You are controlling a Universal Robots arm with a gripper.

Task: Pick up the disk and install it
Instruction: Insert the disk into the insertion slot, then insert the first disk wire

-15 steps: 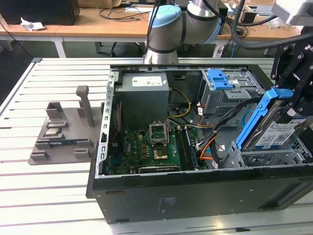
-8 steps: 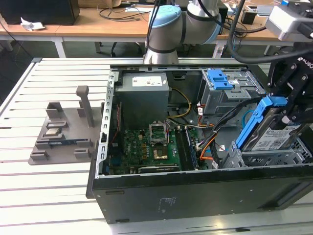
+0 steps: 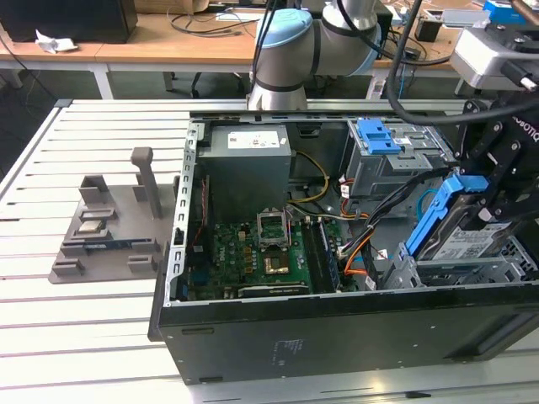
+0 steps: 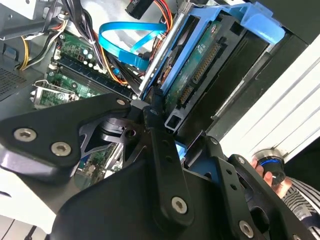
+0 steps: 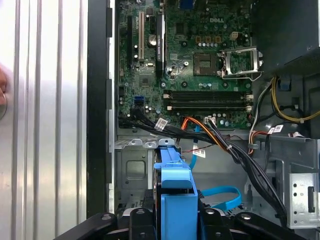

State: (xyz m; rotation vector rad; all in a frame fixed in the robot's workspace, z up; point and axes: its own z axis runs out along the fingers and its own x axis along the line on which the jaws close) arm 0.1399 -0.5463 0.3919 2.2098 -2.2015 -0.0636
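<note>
Lighting: even, diffuse room light from overhead, bright in the exterior view.
White slatted metal table (image 5: 50, 100): washed-out glare along its ribs in the first wrist view.
Open black tower computer case (image 3: 337, 337): dimmer interior, soft shadows below its walls.
Silver hard drive in blue plastic carrier frame, the disk (image 4: 197, 65): underside shaded.
Black metal gripper (image 4: 165, 117): dark mass near the lens, small highlights on its screw heads.

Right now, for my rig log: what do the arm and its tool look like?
The arm has silver-grey tubes with light-blue joint caps, and black cables run along it. The tool is black, built of flat linkage plates with silver screws, with white lettering on its side.
</note>
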